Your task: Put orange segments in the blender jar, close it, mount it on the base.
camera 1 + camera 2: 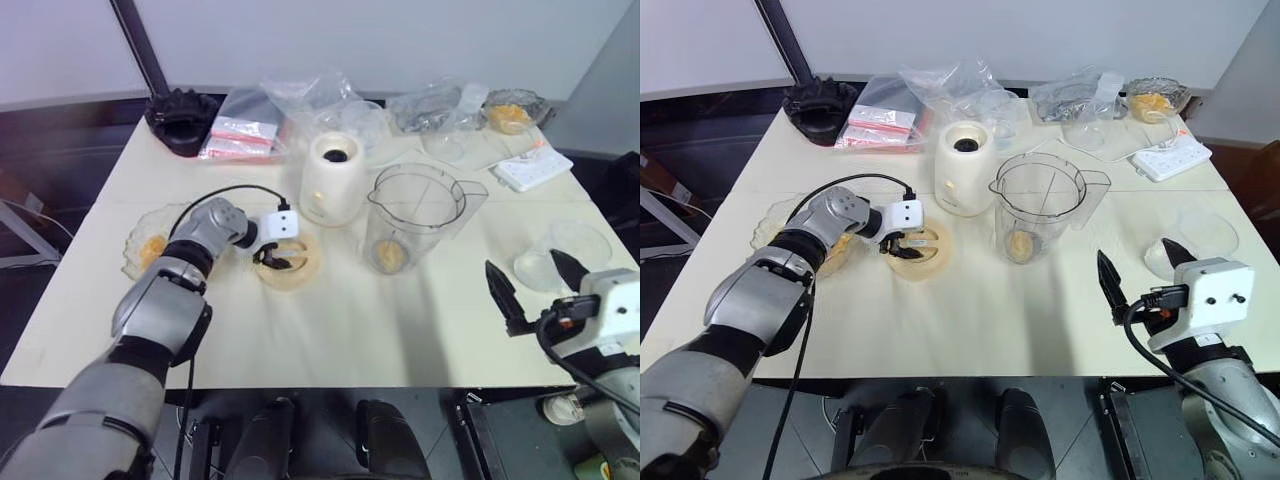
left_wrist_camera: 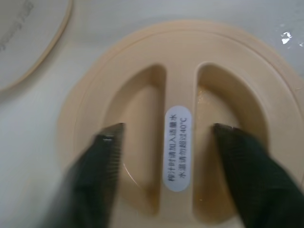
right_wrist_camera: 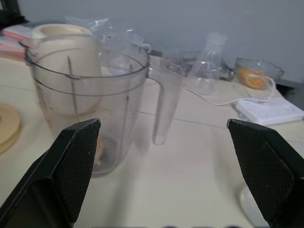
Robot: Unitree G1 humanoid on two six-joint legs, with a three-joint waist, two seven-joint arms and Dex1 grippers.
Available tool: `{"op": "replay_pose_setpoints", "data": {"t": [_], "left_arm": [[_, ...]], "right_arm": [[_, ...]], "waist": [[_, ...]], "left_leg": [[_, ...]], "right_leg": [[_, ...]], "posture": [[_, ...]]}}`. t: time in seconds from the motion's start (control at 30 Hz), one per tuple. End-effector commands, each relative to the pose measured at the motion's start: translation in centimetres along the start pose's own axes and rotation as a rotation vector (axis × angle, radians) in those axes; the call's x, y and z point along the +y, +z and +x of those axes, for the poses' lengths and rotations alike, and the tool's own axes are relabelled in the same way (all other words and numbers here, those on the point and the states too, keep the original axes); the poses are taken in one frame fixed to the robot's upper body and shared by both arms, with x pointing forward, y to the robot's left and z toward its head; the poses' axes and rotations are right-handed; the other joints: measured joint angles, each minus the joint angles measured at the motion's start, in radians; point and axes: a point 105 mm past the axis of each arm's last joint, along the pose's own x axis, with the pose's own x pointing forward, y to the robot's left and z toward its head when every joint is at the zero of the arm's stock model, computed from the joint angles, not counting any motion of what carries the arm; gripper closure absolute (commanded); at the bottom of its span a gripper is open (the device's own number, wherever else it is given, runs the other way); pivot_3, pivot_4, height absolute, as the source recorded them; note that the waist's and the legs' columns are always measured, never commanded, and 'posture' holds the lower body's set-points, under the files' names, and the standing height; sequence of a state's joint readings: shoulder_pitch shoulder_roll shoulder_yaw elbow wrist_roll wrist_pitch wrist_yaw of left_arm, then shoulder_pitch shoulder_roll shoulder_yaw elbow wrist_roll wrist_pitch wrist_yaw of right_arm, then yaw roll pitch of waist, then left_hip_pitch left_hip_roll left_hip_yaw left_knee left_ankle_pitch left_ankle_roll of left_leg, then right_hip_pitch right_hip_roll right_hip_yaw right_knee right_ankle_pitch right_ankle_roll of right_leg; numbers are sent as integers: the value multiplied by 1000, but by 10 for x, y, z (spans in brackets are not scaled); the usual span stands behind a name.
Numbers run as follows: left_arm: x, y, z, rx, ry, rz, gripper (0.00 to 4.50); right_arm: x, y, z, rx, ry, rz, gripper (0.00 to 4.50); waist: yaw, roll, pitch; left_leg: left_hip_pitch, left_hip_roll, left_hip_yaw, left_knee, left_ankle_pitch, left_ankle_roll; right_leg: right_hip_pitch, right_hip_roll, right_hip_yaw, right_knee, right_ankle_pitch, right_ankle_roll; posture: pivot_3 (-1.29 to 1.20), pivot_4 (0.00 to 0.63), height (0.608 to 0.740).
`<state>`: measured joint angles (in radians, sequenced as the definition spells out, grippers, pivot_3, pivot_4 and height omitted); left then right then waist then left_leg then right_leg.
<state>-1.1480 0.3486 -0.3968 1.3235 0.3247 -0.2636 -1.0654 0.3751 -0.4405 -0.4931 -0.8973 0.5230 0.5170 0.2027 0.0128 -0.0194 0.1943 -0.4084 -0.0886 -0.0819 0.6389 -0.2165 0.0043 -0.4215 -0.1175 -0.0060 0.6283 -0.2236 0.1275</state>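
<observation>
place: lab-style test room | signs: bare grey walls - cream table point(image 1: 330, 340) - power strip point(image 1: 532, 168)

We see cream rectangular table point(image 1: 330, 340) filling middle of room, even light on its top. Pale grey wall point(image 1: 400, 40) behind far edge. Dark slanted pole point(image 1: 140, 45) rises at far left corner. Dark floor point(image 1: 50, 150) to left of table.
</observation>
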Motion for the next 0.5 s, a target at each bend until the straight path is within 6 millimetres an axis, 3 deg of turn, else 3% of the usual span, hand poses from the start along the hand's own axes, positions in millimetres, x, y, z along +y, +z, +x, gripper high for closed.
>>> {"op": "replay_pose_setpoints", "data": {"t": [0.03,0.07,0.23,0.33,0.43,0.5], "left_arm": [[-3,-14,0,50,8,-26,3909],[-3,-15,0,52,3,-21,4241],[-1,-12,-2,33,18,-7,4242],[4,5,-7,-56,6,-22,4242],[17,25,-25,-112,-6,2,4242],[29,47,-50,-154,-23,89,4242]], "right_arm": [[-1,6,3,-24,3,-30,0],[-2,5,4,-26,-2,-33,0],[-4,0,9,-24,-14,-36,0],[-2,-3,14,-23,0,-32,0],[-5,-6,17,-21,-4,-34,0],[-9,-10,19,-16,-22,-29,0]], "waist": [[0,1,-1],[0,1,-1],[-3,1,-1],[-3,1,-1],[0,0,0],[1,-1,1]], "left_leg": [[0,0,0,1,0,0],[1,0,0,2,0,0],[2,1,-2,6,-1,0],[1,1,-2,6,-1,0],[-1,1,-2,6,-2,1],[-4,0,-2,6,-2,3]], "right_leg": [[1,0,0,0,0,0],[3,0,0,0,0,0],[8,0,-2,-4,1,-2],[9,0,-3,-8,3,-2],[7,0,-3,-10,5,1],[5,0,-3,-11,7,0]], "posture": [[0,150,740],[0,150,740],[0,150,740],[0,150,740],[0,150,740],[0,150,740]]}}
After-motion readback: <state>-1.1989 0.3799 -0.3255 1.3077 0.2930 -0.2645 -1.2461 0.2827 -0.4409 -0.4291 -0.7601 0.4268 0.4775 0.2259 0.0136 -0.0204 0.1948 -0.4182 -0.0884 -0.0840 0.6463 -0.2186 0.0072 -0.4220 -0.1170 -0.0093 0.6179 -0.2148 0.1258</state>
